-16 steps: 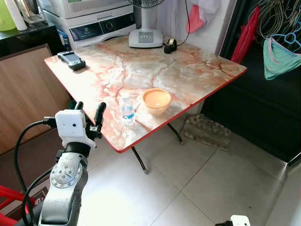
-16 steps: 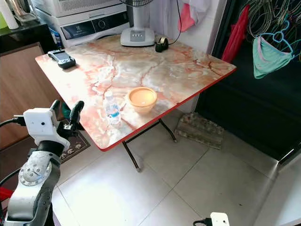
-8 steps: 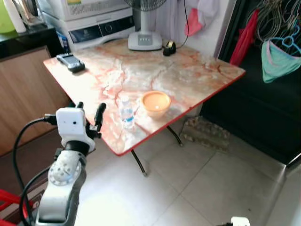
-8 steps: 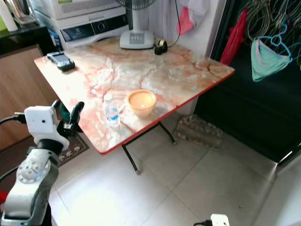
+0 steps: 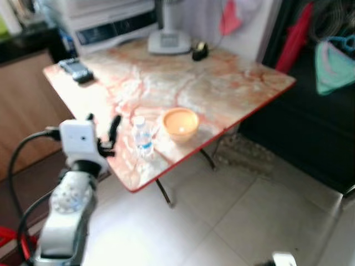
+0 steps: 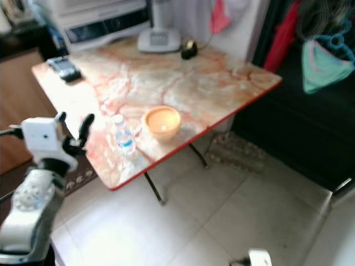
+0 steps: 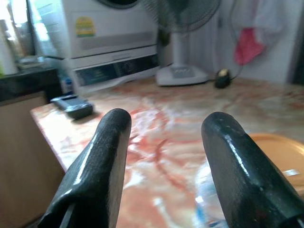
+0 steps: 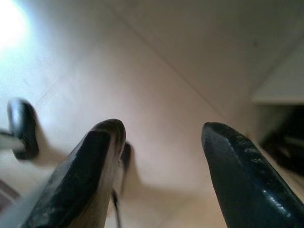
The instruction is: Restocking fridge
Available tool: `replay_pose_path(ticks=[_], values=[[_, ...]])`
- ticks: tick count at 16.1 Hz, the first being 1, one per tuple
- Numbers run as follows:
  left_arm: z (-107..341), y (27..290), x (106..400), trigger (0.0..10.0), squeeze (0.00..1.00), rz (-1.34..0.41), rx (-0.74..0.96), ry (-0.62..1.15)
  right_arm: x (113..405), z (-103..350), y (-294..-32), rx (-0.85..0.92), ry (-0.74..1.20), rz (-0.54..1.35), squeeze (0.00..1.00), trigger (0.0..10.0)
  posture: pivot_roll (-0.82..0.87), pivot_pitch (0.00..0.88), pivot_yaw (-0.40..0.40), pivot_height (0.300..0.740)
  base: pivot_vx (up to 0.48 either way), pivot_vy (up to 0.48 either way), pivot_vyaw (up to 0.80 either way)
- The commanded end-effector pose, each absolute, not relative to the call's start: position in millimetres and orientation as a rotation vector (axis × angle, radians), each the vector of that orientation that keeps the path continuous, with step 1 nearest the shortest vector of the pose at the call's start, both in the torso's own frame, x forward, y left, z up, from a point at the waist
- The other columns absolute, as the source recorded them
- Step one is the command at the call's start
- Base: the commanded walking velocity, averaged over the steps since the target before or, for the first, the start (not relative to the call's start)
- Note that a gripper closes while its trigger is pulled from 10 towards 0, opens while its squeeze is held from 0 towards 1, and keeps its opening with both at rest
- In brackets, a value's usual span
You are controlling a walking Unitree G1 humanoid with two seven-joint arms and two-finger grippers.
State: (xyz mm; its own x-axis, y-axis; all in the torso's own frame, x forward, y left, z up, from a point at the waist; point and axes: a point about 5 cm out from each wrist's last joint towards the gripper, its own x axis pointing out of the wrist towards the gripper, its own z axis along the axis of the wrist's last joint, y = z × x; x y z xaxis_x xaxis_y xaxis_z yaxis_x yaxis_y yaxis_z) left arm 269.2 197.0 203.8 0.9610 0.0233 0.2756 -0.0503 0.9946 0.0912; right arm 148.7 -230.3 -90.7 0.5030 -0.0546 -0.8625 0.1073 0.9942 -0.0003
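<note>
Water bottle [image 5: 142,137] upright near our marble table's [image 5: 222,83] front edge, just beside an orange bowl [image 5: 179,124], our left gripper [image 5: 102,133] raised near it, fingers spread and empty, right gripper [image 8: 156,175] low over floor tiles, likewise parted, holding nothing.

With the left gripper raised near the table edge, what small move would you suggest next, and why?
Probably ease the left gripper forward toward the water bottle. Its fingers are open and empty, short of the bottle, which stands upright near the table edge beside the orange bowl. The right gripper hangs open over the floor.
</note>
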Motion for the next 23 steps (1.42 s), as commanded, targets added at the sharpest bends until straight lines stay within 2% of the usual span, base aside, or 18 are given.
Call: replay_pose_path(ticks=[1, 11, 16, 18, 21, 23], values=[[208.9, 191.1, 269.4, 10.0, 0.0, 0.02, 0.111, -0.295, 139.1, -93.1, -235.1, 0.066, 1.061, -0.119, 0.0, 10.0, 0.1, 0.075, -0.004, 0.74, 0.262, 0.0, 0.0], [210.6, 190.4, 268.9, 10.0, 0.0, 0.023, 0.124, -0.292, 139.8, -92.6, -235.8, 0.063, 1.06, -0.111, 0.0, 10.0, 0.1, 0.083, -0.007, 0.74, 0.264, 0.0, 0.0], [215.7, 192.5, 268.7, 10.0, 0.0, 0.041, 0.142, -0.296, 140.1, -92.7, -235.0, 0.065, 1.06, -0.106, 0.0, 10.0, 0.1, 0.087, -0.008, 0.74, 0.0, 0.0, 0.0], [235.5, 192.4, 270.8, 10.0, 0.0, 0.032, 0.19, -0.304, 140.1, -92.7, -234.8, 0.067, 1.061, -0.106, 0.0, 10.0, 0.11, 0.09, -0.01, 0.74, 0.0, 0.0, 0.0], [252.2, 191.8, 279.2, 10.0, 0.0, -0.014, 0.25, -0.205, 140.7, -92.8, -234.0, 0.063, 1.065, -0.097, 0.0, 10.0, 0.12, 0.091, -0.009, 0.74, 0.0, 0.0, 0.0], [256.4, 192.9, 285.4, 10.0, 0.0, -0.04, 0.161, -0.086, 141.5, -92.6, -233.2, 0.057, 1.065, -0.088, 0.0, 10.0, 0.13, 0.089, -0.007, 0.74, 0.0, 0.0, 0.0]])
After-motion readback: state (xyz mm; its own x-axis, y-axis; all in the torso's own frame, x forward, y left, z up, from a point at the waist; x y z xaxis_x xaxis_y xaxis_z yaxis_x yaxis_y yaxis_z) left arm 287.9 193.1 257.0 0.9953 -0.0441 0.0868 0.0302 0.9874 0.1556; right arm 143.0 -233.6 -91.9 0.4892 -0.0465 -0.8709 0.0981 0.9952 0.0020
